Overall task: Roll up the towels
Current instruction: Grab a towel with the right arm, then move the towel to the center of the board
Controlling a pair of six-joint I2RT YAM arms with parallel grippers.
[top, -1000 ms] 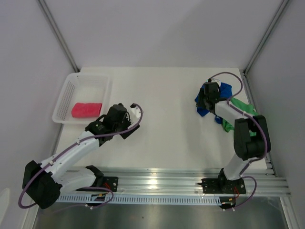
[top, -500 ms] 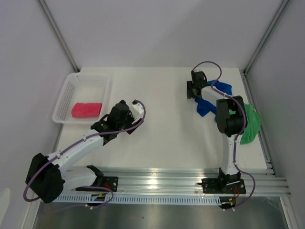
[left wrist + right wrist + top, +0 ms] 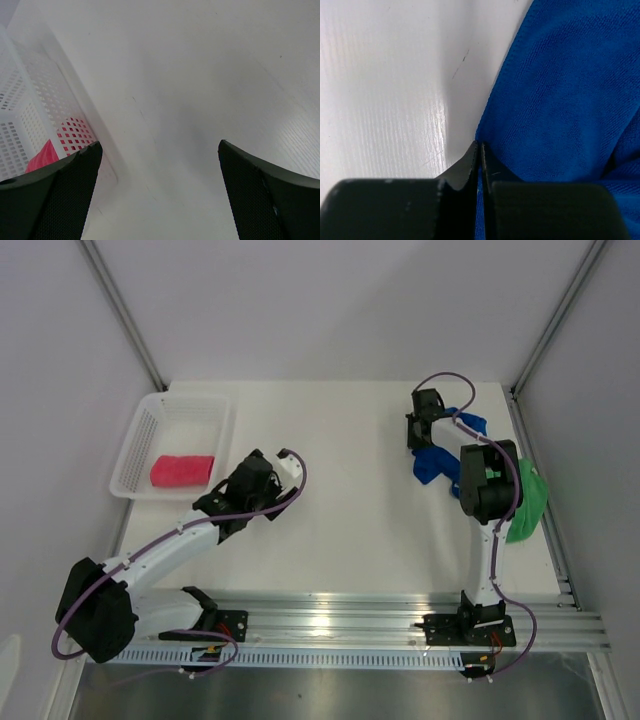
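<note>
Black fingers (image 3: 455,172) of the right gripper (image 3: 479,150) are pressed together with only a hairline slit between them. Their tips sit right at the left edge of the blue towel (image 3: 560,90), and it cannot be told whether any cloth is caught between them. Seen from above, that arm rises from its base at the near edge and runs up the right side of the table (image 3: 340,460), with its wrist bent down toward the far left. The blue towel lies crumpled at the far right, and the green towel (image 3: 527,502) is bunched just right of the arm, close to the table's right edge. The left gripper (image 3: 160,200) has its fingers spread wide over bare tabletop, just beside the white mesh basket (image 3: 150,425) at the left edge. The pink-red towel (image 3: 182,470) lies inside the basket as a compact oblong bundle. The left arm reaches low and diagonally from the near left corner. A wide stretch of white tabletop separates the two arms.
</note>
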